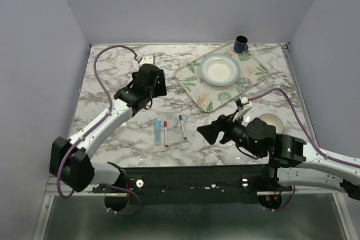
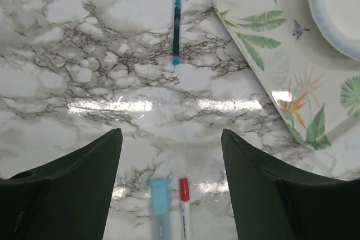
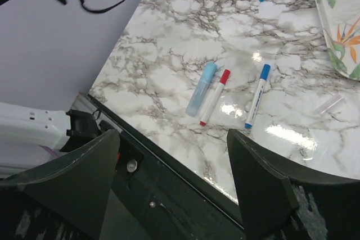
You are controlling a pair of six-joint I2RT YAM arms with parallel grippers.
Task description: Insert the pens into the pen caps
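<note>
The left gripper (image 2: 171,136) and right gripper (image 3: 173,139) were both spread wide and empty, three pens (image 1: 165,134) lay side by side on the table (image 1: 191,111), so grabbing one probably came next.

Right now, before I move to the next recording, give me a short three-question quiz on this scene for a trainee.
1. True or false: the plate sits on the tray.
2. Which lies between the light blue pen and the blue-ended pen? A a green pen; B the red-ended pen; C a pencil.
3. Fill in: the left gripper and the right gripper are both ___.
Key: 1 true; 2 B; 3 open.
</note>
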